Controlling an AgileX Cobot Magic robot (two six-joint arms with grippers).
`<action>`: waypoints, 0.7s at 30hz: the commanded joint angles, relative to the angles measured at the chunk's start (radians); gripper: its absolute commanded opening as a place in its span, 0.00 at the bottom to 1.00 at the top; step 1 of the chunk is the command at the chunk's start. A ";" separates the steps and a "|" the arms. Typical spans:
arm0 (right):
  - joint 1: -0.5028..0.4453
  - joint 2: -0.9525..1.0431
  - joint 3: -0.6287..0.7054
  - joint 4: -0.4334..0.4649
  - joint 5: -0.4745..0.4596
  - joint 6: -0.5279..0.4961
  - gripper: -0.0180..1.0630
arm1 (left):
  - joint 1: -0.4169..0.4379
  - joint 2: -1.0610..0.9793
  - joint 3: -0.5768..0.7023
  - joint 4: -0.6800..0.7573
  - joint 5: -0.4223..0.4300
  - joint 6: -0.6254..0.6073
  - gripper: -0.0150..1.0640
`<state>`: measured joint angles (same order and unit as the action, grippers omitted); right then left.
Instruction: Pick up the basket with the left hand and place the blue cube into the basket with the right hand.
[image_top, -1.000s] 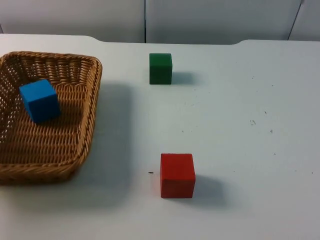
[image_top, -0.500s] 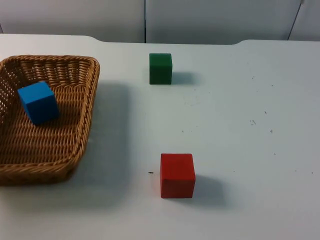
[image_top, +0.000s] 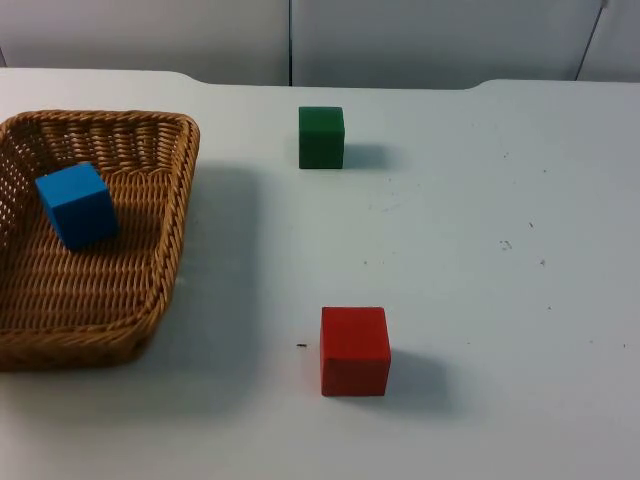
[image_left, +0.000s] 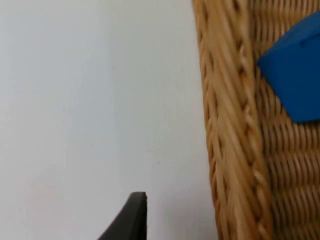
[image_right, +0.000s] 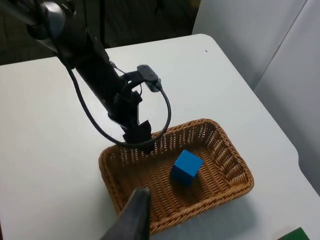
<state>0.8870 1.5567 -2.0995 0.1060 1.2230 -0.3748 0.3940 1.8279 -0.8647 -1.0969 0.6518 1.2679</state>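
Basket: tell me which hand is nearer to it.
Left. The left hand sits right at the basket rim, beside the wicker wall. The right hand is farther back, looking over the basket and the blue cube inside.

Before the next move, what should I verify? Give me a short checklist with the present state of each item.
1. Blue cube lies inside the basket: ok.
2. Left gripper is at the basket's rim: ok.
3. Left gripper holds the rim firmly: no.
4. Right gripper is high above the basket, out of the way: ok.
5. Green cube and red cube stand apart from the basket: ok.
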 joint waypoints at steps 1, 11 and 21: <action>0.005 -0.008 -0.007 0.007 -0.002 -0.009 0.90 | -0.006 -0.059 -0.006 0.008 -0.018 0.002 0.99; 0.005 -0.008 -0.007 0.007 -0.014 -0.027 0.90 | -0.006 -0.399 -0.006 0.068 -0.116 -0.137 0.99; 0.005 -0.061 0.183 0.033 -0.210 -0.045 0.90 | -0.006 -0.868 0.045 0.145 -0.030 -0.386 0.99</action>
<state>0.8870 1.5139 -1.9740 0.1292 1.0781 -0.4105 0.3940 1.0191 -0.8393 -0.9630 0.5942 0.9116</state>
